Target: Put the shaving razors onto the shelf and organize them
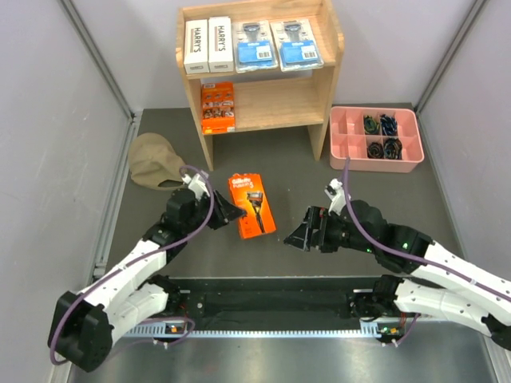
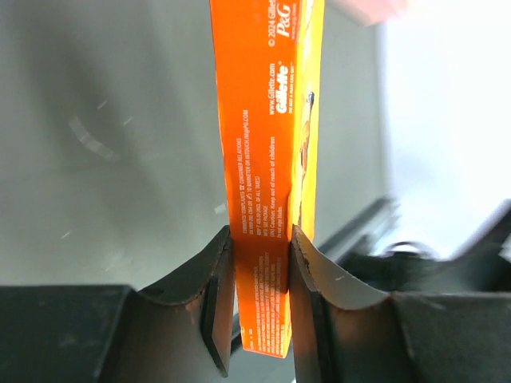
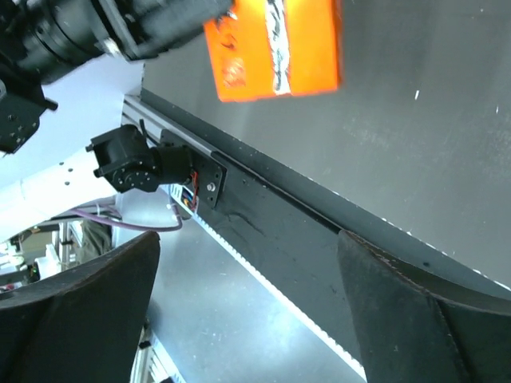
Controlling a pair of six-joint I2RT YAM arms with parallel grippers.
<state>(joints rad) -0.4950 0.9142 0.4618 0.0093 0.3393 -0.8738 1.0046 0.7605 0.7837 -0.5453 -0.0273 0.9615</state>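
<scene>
An orange razor pack [image 1: 252,205] is held face-up above the middle of the dark table. My left gripper [image 1: 230,212] is shut on its left edge. In the left wrist view the pack's thin side [image 2: 267,159] is pinched between both fingers of the gripper [image 2: 262,271]. My right gripper [image 1: 297,236] is open just right of the pack, not touching it; nothing is between its fingers [image 3: 247,303], and the pack [image 3: 275,48] shows beyond them. The shelf [image 1: 279,104] holds two white Harry's boxes [image 1: 207,45] and two blue blister packs [image 1: 275,45] on top. Another orange pack [image 1: 217,107] is on its lower tier.
A pink compartmented tray [image 1: 348,124] with small dark items sits right of the shelf. A tan cap [image 1: 156,159] lies left of the shelf, close behind my left arm. Grey walls close in both sides, and a metal rail [image 1: 263,329] runs along the near edge.
</scene>
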